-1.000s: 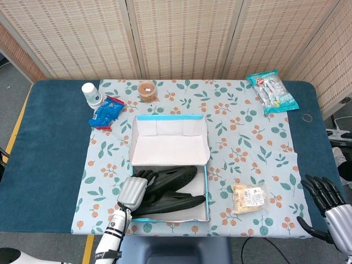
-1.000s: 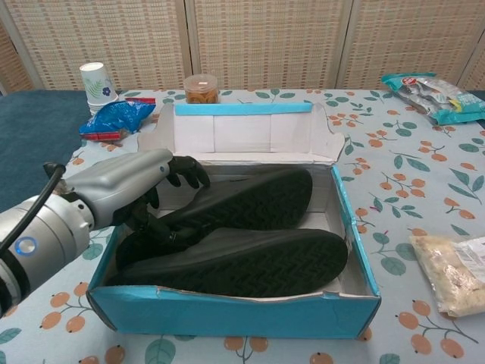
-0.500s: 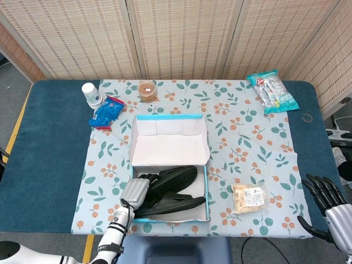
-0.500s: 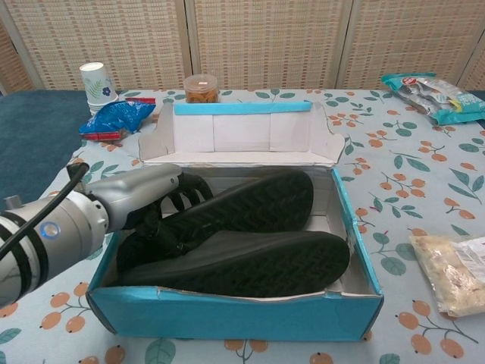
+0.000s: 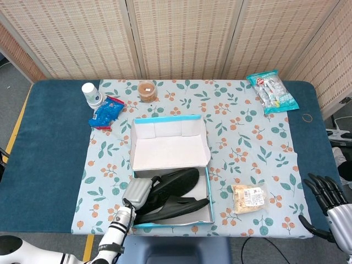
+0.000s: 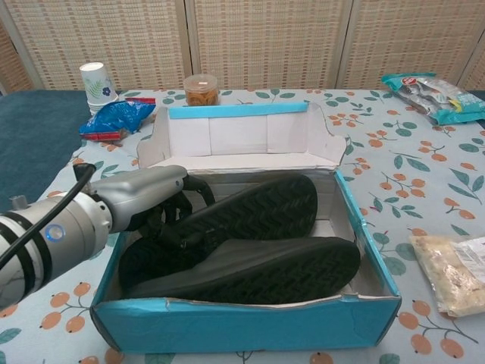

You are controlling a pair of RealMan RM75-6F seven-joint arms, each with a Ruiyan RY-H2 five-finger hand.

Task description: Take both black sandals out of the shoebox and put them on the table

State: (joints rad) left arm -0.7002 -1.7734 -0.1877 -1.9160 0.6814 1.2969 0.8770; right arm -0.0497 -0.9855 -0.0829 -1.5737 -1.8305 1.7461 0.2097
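While both sandals lie in shoebox, far sandal is gripped by left hand; right hand held spread, empty, near right.

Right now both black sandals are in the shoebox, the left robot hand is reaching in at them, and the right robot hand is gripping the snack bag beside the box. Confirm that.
One detail is wrong. Both black sandals are in the shoebox and the left robot hand reaches in at them, but the right robot hand holds nothing: the head view shows it open at the table's near right edge, apart from the snack bag.
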